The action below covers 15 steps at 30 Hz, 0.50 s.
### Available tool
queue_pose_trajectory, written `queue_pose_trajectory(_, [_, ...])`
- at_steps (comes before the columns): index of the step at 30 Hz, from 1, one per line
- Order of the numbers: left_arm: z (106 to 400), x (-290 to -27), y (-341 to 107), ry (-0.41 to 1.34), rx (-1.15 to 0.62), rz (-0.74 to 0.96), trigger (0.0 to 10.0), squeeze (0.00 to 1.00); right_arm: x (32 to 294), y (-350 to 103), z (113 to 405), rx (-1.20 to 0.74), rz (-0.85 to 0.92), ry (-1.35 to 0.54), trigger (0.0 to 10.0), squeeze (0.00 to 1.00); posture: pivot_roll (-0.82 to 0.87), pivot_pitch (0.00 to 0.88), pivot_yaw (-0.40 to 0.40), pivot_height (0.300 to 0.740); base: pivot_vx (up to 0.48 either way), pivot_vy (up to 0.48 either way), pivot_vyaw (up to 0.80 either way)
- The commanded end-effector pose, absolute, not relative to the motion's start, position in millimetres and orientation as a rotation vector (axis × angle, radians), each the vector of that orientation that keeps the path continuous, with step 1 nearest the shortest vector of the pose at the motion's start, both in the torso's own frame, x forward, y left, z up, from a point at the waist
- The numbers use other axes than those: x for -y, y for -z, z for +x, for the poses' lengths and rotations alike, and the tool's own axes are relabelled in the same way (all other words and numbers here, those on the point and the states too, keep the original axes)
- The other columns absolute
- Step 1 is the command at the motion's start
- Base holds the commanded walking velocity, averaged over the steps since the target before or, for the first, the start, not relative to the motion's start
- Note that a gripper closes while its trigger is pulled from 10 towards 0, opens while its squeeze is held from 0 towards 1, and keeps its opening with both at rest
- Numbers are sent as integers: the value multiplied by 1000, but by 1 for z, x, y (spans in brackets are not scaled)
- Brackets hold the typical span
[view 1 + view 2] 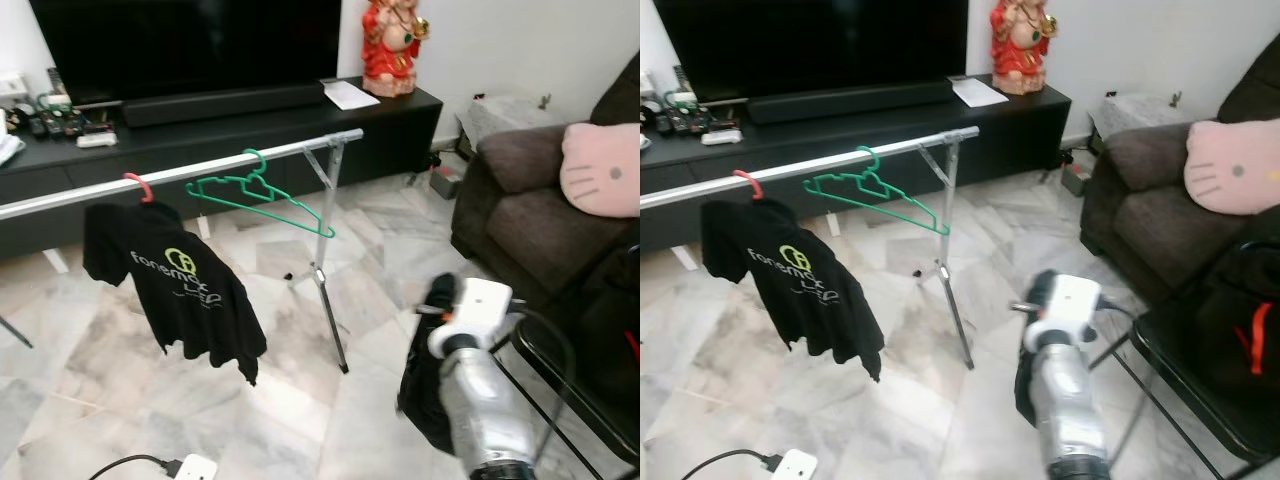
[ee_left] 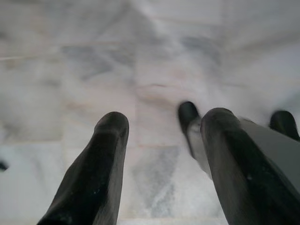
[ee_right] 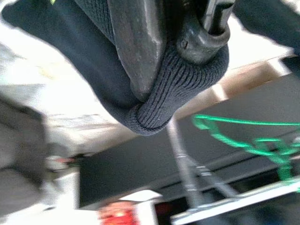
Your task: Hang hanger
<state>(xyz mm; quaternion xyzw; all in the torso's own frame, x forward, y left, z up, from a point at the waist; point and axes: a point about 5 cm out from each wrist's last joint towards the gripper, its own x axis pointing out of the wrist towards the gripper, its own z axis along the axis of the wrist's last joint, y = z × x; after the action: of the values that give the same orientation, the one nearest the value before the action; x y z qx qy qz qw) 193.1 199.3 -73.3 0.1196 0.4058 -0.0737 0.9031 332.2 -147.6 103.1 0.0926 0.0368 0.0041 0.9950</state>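
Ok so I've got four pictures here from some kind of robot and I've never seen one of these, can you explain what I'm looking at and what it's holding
This is a walking humanoid robot in a living room. The two wide pictures come from cameras in its head, looking forward and down. The silver tube at the bottom is its right arm. The other two pictures come from cameras on its wrists, looking along each gripper's two black fingers.

Ahead stands a clothes rail carrying a black T-shirt on a red hanger and an empty green hanger. Behind it are a TV cabinet and a red statue; a sofa with a pink cushion is to the right.

The right gripper is clamped on a dark garment. The left gripper is open, pointing at the marble floor.
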Motion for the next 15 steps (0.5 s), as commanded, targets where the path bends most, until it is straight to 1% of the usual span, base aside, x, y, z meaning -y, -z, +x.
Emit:
queue_pose_trajectory(1, [183, -197, 80, 147, -879, 232, 10000, 0, 156, -103, 333, -66, 187, 14, 10000, 0, -75, 69, -16, 740, 0, 0, 794])
queue_pose_trajectory(15, [182, -195, 80, 136, -877, 227, 10000, 0, 164, -93, 331, -101, 176, 26, 10000, 0, -64, 53, -29, 740, 0, 0, 791])
